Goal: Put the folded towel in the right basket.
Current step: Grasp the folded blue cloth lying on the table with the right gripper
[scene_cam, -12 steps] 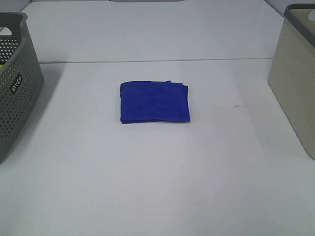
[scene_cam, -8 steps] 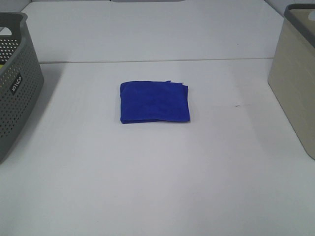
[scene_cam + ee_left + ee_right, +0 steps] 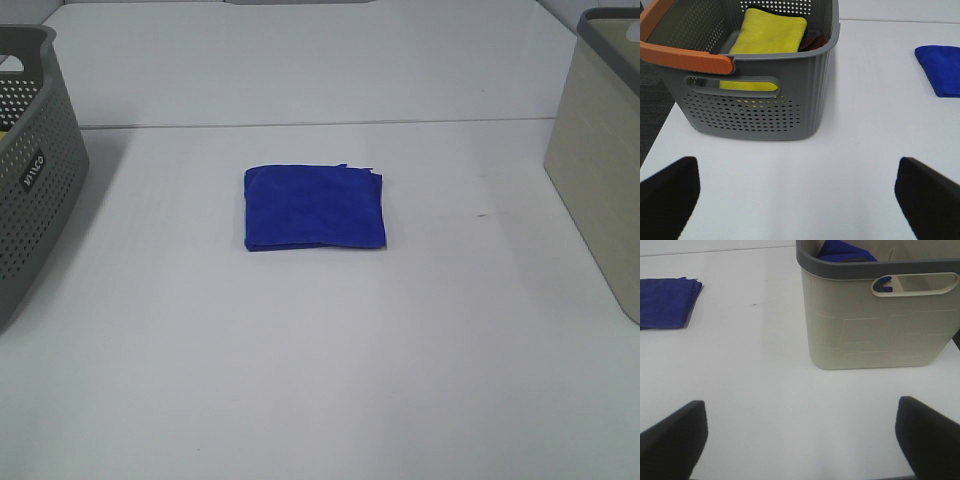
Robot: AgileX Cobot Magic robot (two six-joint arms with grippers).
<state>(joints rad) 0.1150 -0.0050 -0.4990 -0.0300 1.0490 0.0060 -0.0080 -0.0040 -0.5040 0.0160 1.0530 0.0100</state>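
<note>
Well, blue towel (image 3: 314,208) lay folded flat on table (image 3: 300,360), well apart from right basket (image 3: 600,170). Left gripper (image 3: 799,197), right gripper (image 3: 801,440): fingers spread wide, both empty.

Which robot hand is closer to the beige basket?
Right. The right gripper is open and faces the beige basket from close by. The left gripper is over on the other side of the table, close to the grey basket.

The white table (image 3: 320,380) carries 3 things — folded blue towel (image 3: 314,207), grey basket (image 3: 40,185), beige basket (image 3: 600,170).
</note>
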